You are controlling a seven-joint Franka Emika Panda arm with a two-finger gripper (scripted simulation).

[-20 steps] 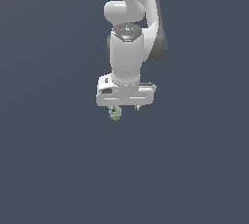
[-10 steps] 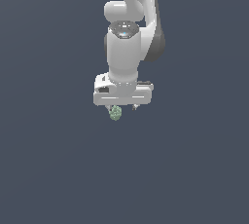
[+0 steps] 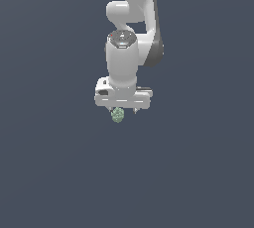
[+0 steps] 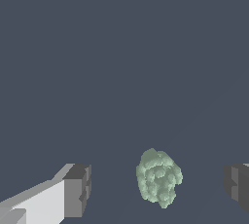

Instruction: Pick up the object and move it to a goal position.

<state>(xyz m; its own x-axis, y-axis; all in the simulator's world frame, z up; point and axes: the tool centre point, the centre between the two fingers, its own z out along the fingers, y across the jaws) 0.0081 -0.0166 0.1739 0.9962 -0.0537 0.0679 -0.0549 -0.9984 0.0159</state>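
The object [image 3: 117, 115], a small pale green knobbly lump, lies on the dark floor right under the white gripper [image 3: 123, 111]. In the wrist view the object [image 4: 159, 177] sits between the two dark fingertips, with a gap on each side, nearer to one of them. The gripper [image 4: 158, 186] is open around it and touches nothing. One fingertip [image 4: 78, 189] shows in full; the other [image 4: 238, 184] is cut off by the frame edge. No goal marker shows in either view.
A flat, dark grey-blue floor [image 3: 198, 172] fills both views. The white arm [image 3: 131, 19] rises above the gripper toward the top of the exterior view.
The arm's wrist has come down a little and the hand has shifted slightly to the exterior view's left. The object has not moved.
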